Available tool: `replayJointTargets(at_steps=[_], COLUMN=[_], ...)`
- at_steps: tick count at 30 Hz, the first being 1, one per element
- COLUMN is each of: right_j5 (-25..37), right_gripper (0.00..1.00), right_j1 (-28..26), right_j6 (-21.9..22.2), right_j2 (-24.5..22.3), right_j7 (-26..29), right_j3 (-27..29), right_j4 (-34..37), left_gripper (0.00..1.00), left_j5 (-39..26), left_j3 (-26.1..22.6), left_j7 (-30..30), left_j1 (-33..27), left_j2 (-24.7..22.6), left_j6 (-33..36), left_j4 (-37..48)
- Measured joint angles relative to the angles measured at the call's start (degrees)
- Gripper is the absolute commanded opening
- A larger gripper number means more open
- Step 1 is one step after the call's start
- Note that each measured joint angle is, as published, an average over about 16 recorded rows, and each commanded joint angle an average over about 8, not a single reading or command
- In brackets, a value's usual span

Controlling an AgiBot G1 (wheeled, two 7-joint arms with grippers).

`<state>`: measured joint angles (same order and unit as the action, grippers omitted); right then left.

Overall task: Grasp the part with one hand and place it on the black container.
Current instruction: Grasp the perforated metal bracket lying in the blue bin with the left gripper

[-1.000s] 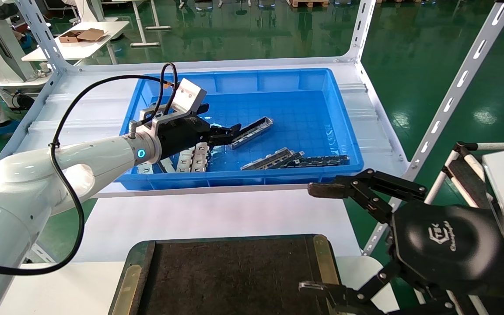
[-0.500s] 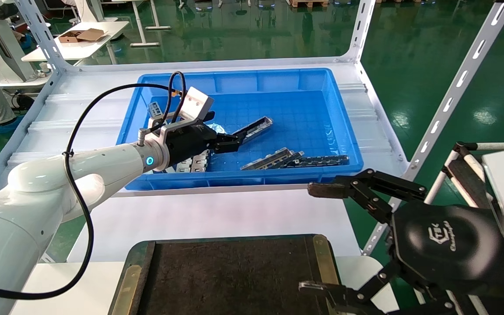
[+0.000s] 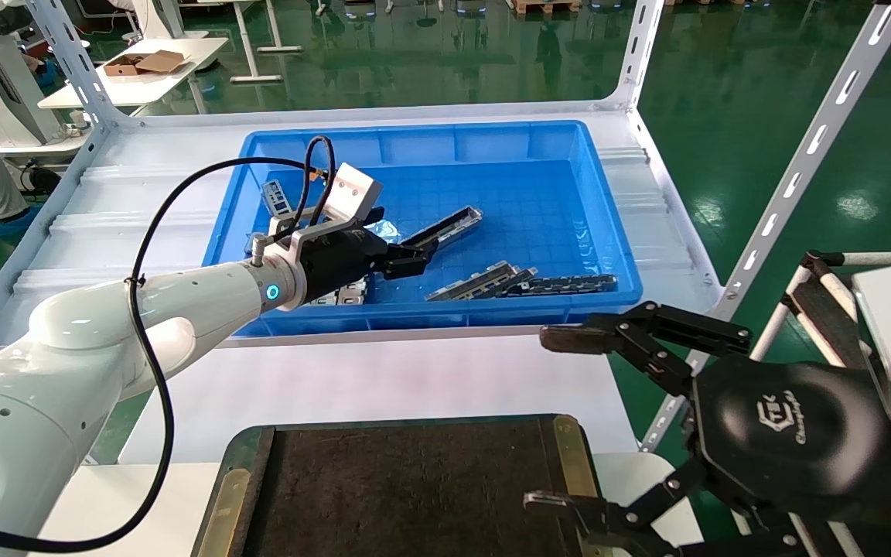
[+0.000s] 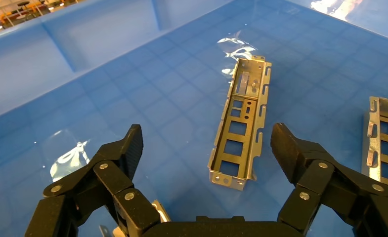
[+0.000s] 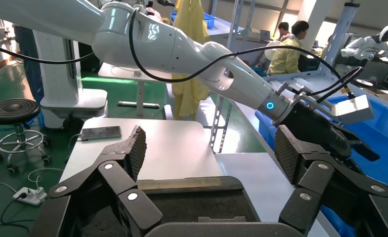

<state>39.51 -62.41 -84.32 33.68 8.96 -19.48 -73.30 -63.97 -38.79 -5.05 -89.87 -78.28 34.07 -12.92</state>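
Note:
The part, a narrow grey metal channel with slotted walls, lies on the floor of the blue bin. My left gripper is open and empty inside the bin, just short of the part's near end. In the left wrist view the part lies ahead of my left gripper, between the lines of the two spread fingers and nearer one of them, untouched. The black container sits at the near table edge. My right gripper hangs open and empty over the container's right side; it also shows in the right wrist view.
More channels and darker slotted bars lie at the bin's front right. Flat silver plates lie under the left wrist. Another channel lies beside the part. White rack posts stand at the right.
My left arm has come down a little, and its open gripper has stayed over nearly the same spot in the bin. The part and the right arm have not moved.

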Motion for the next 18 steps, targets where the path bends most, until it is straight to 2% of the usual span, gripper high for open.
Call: replayJointTargets(at_steps=[18], right_j5=[0.0], right_gripper=[0.0], right_j1=[0.0], right_j6=[0.0], right_j2=[0.0], right_j7=[0.0], right_j3=[0.0], right_j4=[0.0], left_gripper=[0.0], left_j5=[4.3], left_j3=[-6.2], left_j7=[2.6], left_j1=[0.5], left_j2=[0.1], left_j6=[-2.4], left_j4=[-1.5])
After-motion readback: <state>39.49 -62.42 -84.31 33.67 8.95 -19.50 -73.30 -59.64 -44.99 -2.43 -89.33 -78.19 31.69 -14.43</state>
